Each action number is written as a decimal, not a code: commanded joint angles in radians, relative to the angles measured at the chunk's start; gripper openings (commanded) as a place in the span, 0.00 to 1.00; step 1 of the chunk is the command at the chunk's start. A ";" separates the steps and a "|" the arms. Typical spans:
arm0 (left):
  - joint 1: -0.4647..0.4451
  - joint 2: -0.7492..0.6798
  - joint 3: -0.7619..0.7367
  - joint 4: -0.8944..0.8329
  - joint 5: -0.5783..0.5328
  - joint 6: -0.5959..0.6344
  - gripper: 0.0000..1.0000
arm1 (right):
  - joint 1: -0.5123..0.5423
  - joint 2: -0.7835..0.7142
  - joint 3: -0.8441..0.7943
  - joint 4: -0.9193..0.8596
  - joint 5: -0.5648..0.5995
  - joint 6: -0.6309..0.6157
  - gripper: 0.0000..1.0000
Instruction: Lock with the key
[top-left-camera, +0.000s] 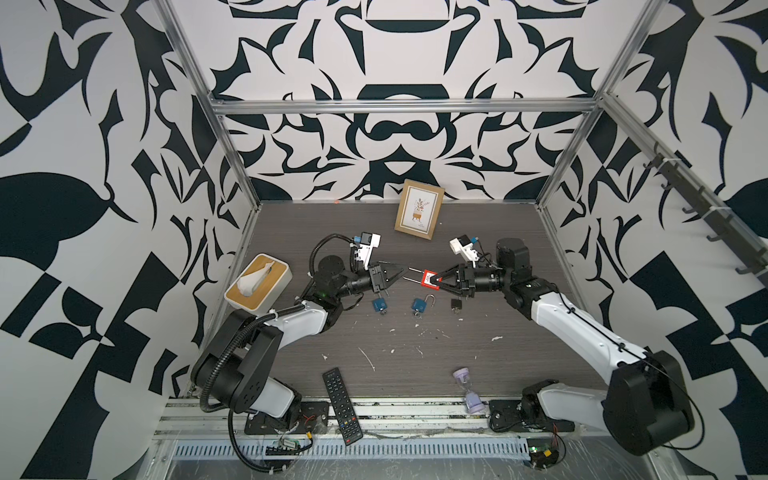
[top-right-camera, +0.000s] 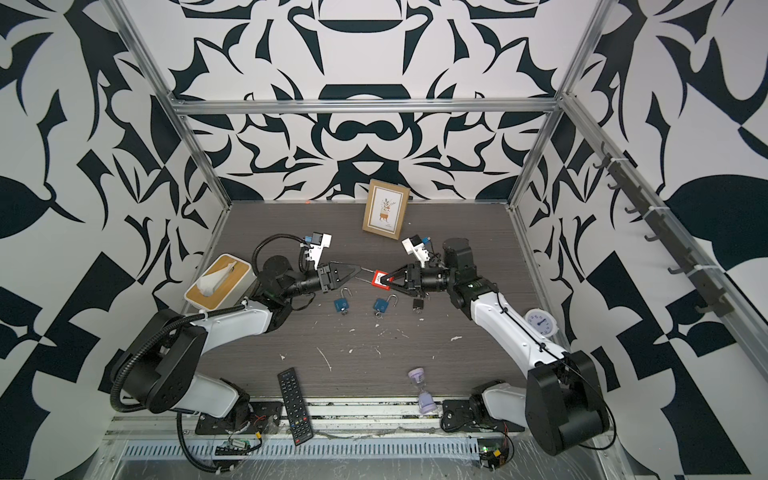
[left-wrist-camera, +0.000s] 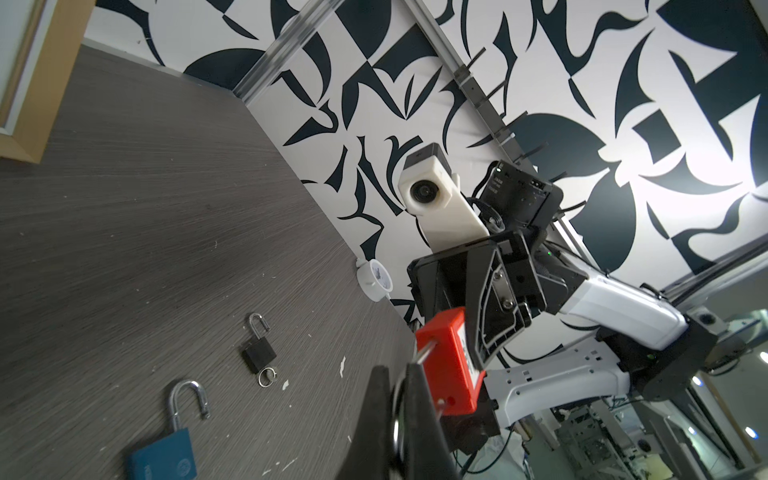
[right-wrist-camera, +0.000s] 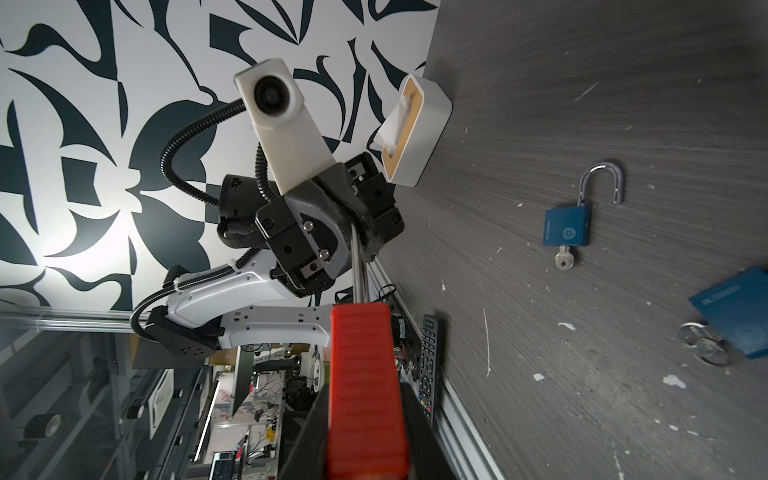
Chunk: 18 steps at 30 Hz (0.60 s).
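Right end effector (top-left-camera: 435, 279) is clamped across the body of the red padlock (top-left-camera: 427, 278), holding it clear above mid-bench. The shackle (right-wrist-camera: 358, 266) aims at the left end effector (top-left-camera: 401, 272), which is pinched fully closed on the shackle's bend. My read: one arm braces the body so the other can work the shackle. I can't see this lock's key.

Beneath, a blue padlock (top-left-camera: 419, 304) and a small black padlock (top-left-camera: 456, 304) lie open. The bench (top-left-camera: 457, 357) is dark woodgrain flecked with white. A picture frame (top-left-camera: 419, 209) stands at the back, with patterned walls (top-left-camera: 395, 137) beyond.

Red padlock (top-left-camera: 429, 279) centre; blue padlock (top-left-camera: 379, 304) left, second blue padlock (top-left-camera: 419, 304) beside, small black padlock (top-left-camera: 456, 304) right. Dark grey woodgrain table (top-left-camera: 457, 361); black-and-white swirling walls (top-left-camera: 395, 137); lilac hourglass (top-left-camera: 471, 392) near.
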 joint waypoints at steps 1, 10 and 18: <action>-0.011 -0.006 0.034 0.035 0.002 -0.010 0.00 | 0.005 -0.048 0.048 -0.041 0.042 -0.119 0.00; -0.043 -0.029 0.041 0.049 -0.003 -0.047 0.00 | 0.008 -0.065 0.023 0.053 0.078 -0.165 0.00; -0.087 -0.022 0.047 0.031 -0.015 -0.012 0.00 | 0.029 -0.053 0.036 0.101 0.071 -0.158 0.00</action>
